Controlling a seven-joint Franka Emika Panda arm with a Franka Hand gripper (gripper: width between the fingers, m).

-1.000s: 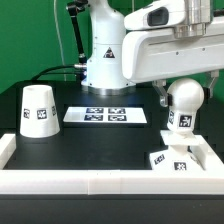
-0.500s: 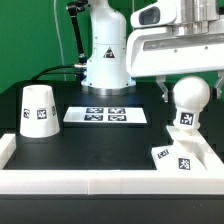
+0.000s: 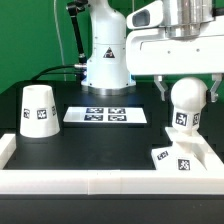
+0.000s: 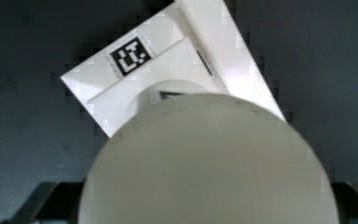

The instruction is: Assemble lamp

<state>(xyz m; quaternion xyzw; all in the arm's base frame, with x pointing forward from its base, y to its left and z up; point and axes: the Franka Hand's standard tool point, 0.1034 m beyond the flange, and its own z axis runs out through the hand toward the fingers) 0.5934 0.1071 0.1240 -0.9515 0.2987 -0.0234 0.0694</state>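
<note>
My gripper [image 3: 187, 94] is shut on the round white bulb [image 3: 185, 101] and holds it upright in the top of the flat square base [image 3: 178, 158] at the exterior view's right front. In the wrist view the bulb [image 4: 202, 160] fills the middle between my dark fingers [image 4: 39, 202], and the base [image 4: 179, 55] with its tag lies below it. The cone-shaped shade [image 3: 38, 110] stands on the table at the exterior view's left, apart from the rest.
The marker board [image 3: 105, 115] lies in the middle of the black table. A low white wall [image 3: 90, 181] runs along the front and sides. The robot's white pedestal [image 3: 105, 60] stands behind the board.
The gripper with the bulb has turned and stays at the base. The shade has not moved; the base has shifted slightly.
</note>
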